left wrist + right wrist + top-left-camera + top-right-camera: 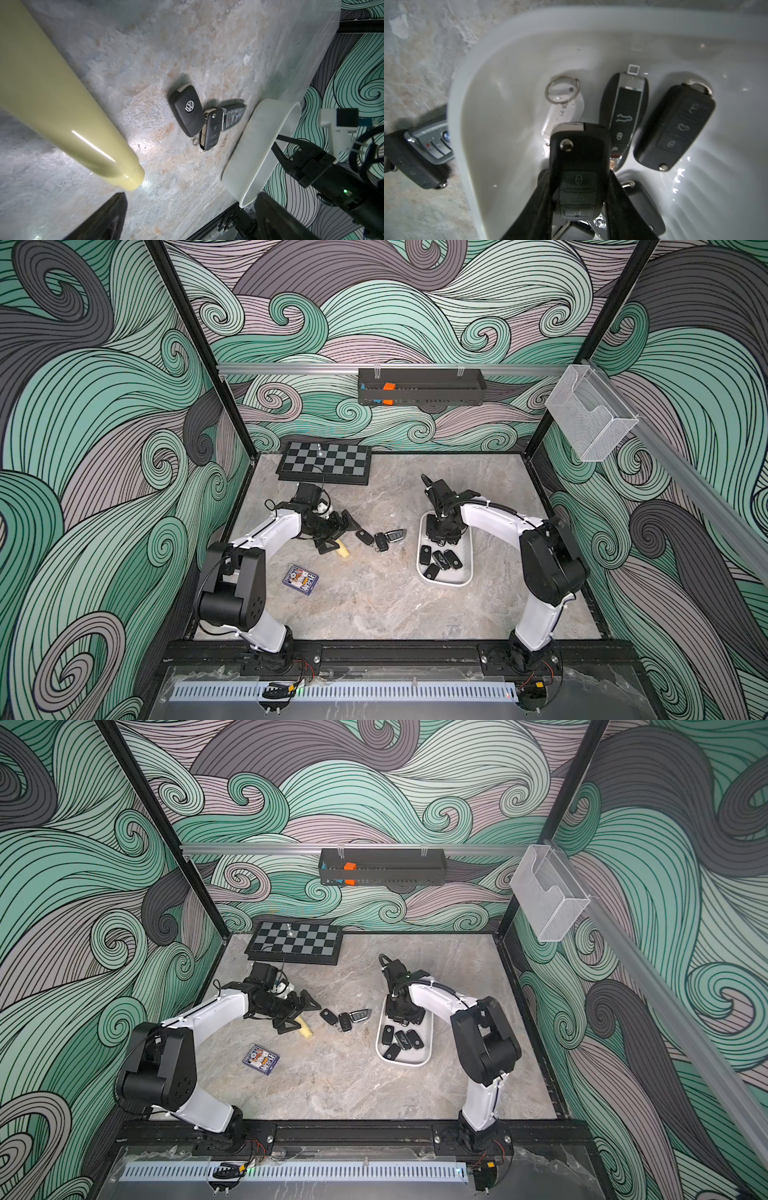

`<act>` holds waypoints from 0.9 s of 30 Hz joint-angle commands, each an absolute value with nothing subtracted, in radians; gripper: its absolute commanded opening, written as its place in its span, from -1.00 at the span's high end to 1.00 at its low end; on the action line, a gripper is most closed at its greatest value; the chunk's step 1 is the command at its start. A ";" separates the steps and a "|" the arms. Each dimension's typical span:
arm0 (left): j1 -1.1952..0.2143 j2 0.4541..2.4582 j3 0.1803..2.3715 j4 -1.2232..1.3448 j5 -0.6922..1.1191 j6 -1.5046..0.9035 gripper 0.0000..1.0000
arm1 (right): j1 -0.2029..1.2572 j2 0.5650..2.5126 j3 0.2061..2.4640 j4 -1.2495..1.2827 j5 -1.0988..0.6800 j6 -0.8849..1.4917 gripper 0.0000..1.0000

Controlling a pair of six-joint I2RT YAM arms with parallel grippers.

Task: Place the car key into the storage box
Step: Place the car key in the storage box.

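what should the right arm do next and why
Probably open the right gripper: it is shut on the black car key, which hangs inside the storage box rim beside keys lying there, so letting go should drop it in.

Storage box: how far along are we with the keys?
Done: several keys lie in the storage box. In hand: the right gripper holds a black key over it. Remaining: three keys on the table, near the open left gripper.

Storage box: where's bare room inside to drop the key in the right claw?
Bare floor lies between the storage box wall and the white tag with the ring. Past the tag it is crowded: black keys lie side by side, another by the right claw.
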State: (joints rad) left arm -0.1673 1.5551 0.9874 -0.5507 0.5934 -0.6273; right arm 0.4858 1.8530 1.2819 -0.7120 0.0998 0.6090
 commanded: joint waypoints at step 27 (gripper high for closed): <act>-0.172 1.431 0.981 -0.603 0.508 -0.582 -0.93 | 0.509 1.611 1.225 -0.651 -0.009 0.579 -0.20</act>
